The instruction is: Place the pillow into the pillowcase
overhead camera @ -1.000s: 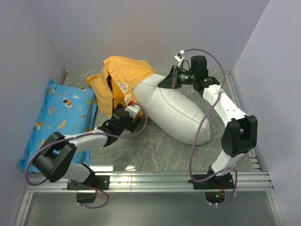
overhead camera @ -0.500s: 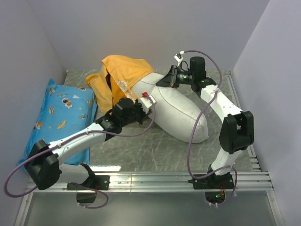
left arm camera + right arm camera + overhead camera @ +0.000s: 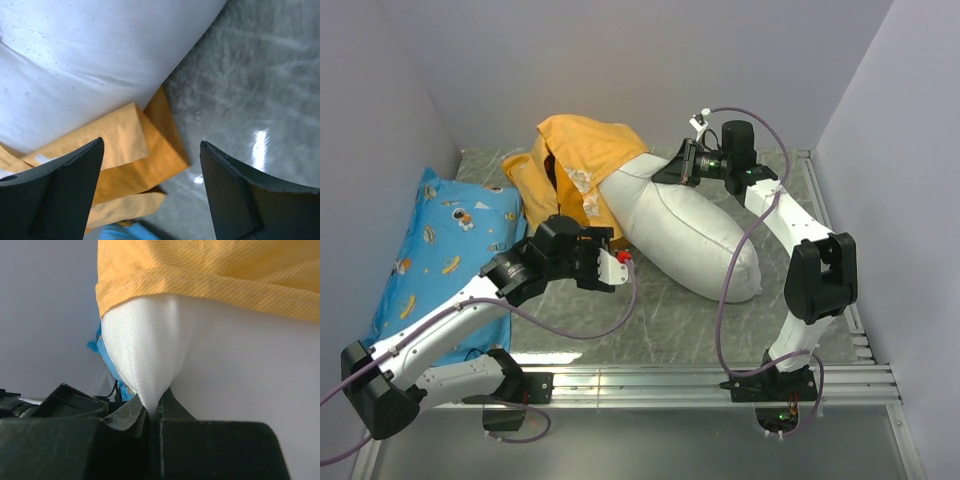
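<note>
The pillow [image 3: 690,235] is pinched by the right tool [image 3: 152,412]; the pillowcase [image 3: 125,150] lies just ahead of the spread left tool [image 3: 151,147].

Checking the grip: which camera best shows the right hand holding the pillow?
Right wrist: the right hand pinches a pillow fold up close. Top view shows it small; left wrist shows the pillow's side, not the grip.

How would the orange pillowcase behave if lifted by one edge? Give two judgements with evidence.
Probably floppy: the pillowcase lies crumpled, with loose folded layers, so it would sag from a single pinch. Likely light, being thin cloth. It drapes over one end of the pillow, so may snag there.
</note>
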Action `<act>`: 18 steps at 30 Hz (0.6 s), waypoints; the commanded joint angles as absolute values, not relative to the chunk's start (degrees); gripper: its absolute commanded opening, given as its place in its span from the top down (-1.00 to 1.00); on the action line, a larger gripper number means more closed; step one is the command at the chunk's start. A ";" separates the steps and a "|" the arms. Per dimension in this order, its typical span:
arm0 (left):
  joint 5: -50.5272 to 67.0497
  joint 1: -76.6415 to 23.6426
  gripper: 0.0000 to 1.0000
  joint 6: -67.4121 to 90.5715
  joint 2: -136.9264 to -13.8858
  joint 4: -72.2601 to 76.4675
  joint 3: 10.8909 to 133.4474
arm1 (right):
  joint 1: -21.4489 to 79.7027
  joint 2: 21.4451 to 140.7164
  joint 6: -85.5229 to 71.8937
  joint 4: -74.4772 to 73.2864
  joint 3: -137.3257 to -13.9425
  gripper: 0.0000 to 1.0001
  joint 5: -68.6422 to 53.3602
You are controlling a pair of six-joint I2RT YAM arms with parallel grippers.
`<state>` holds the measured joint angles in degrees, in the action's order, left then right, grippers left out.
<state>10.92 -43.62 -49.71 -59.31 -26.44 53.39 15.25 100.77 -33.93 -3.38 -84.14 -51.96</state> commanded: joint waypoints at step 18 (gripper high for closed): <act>7.98 -36.29 0.50 -93.86 -86.92 -37.69 71.10 | 15.73 101.43 -30.14 -4.32 -85.87 1.00 -53.88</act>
<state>6.39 -35.66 -87.44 -86.96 -35.33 67.09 15.59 101.16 -30.24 -5.80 -84.49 -53.47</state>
